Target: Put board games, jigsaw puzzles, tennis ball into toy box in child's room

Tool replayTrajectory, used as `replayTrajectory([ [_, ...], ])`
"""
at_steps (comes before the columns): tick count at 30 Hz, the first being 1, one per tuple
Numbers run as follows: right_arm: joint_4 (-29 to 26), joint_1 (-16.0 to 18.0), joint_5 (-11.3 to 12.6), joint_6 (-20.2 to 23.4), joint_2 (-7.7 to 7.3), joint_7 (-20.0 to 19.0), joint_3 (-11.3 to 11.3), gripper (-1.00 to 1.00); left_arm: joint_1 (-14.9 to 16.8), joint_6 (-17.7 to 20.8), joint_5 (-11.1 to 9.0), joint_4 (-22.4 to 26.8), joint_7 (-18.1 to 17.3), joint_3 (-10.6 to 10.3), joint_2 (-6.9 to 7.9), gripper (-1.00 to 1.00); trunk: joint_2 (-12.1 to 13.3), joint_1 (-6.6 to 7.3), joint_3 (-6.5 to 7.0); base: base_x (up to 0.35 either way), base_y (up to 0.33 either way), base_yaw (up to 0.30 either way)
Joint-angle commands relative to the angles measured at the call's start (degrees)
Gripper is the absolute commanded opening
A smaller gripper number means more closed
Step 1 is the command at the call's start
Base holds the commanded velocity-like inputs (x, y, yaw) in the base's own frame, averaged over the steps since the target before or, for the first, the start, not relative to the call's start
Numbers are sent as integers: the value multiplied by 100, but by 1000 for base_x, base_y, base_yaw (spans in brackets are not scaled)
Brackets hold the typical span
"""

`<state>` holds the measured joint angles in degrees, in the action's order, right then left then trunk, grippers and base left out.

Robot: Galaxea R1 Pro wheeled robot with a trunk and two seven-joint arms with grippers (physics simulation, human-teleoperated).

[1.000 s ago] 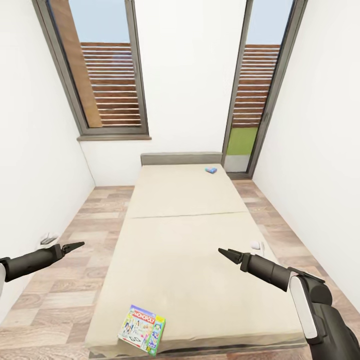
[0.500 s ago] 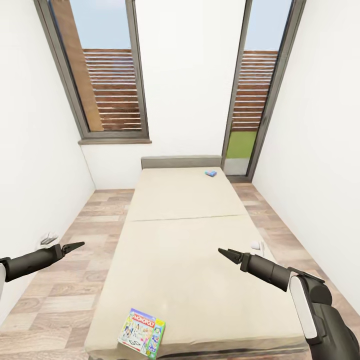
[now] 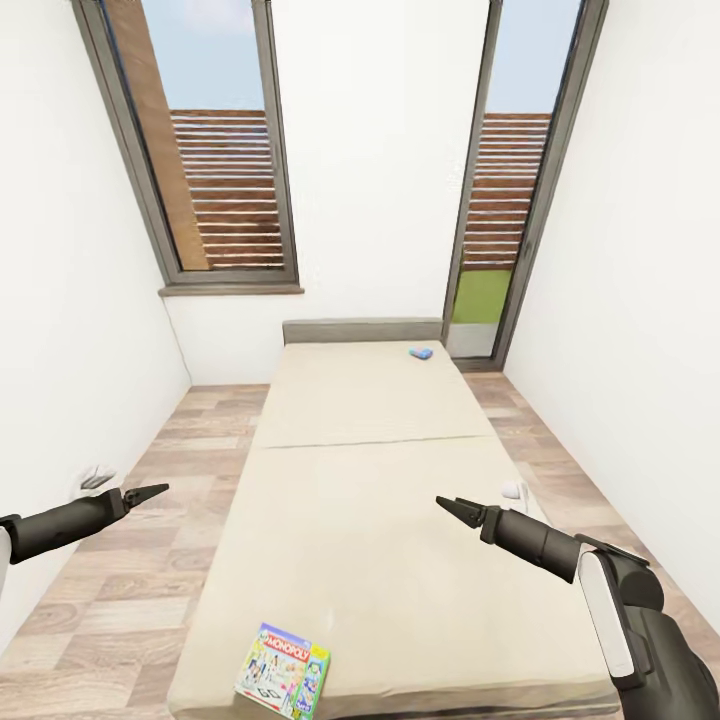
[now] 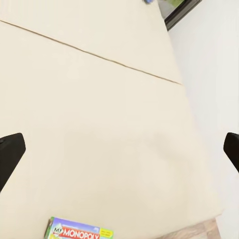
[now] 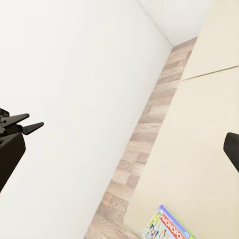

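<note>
Head view: a long beige mattress bed (image 3: 360,480) with a grey headboard runs up the centre of the frame, on wood-plank flooring (image 3: 150,560) between white walls. Two tall grey-framed windows (image 3: 215,150) occupy the upper frame, slatted fencing visible through them. A colourful rectangular Monopoly board game box (image 3: 284,669) lies flat on the near end of the bed, at the lower centre-left of the frame, close to the mattress edge. A small blue box (image 3: 421,353), too small to identify, lies on the far end of the bed near the headboard, right of centre. My left fingers (image 3: 150,492) are at the lower left of the frame, over the floor; they are wide apart and hold nothing. My right fingers (image 3: 452,507) are at the lower right, over the mattress, likewise wide apart and empty. Both are well apart from the Monopoly box.

Left wrist view: the mattress surface with its seam, and the Monopoly box (image 4: 79,232) at the bottom edge, left of centre. Dark finger tips (image 4: 10,157) sit at the far left and right edges of the frame.

Right wrist view: white wall, floor strip, mattress edge, and the Monopoly box (image 5: 167,226) at the bottom right of centre. My left fingers (image 5: 22,124) show at the left edge, with a gap between them.
</note>
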<state>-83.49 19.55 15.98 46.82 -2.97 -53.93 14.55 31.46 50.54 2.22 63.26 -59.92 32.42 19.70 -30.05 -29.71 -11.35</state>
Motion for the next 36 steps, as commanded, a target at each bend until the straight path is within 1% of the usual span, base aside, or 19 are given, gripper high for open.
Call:
replayTrajectory([
  [1, -1, 5, 10, 29, 1, -12, 4, 100, 6, 44, 25, 2, -37, 10, -1, 100, -9, -3, -1, 0, 0, 0],
  [23, -1, 5, -1, 29, 13, -7, 6, 100, 7, 44, 25, 2, -38, 10, -4, 100, -9, -3, 184, 0, 0, 0],
  [36, 30, 5, -6, -87, 16, 64, 5, 100, 6, 44, 25, 2, -38, 14, -2, 100, -9, -3, 293, 0, 0, 0],
])
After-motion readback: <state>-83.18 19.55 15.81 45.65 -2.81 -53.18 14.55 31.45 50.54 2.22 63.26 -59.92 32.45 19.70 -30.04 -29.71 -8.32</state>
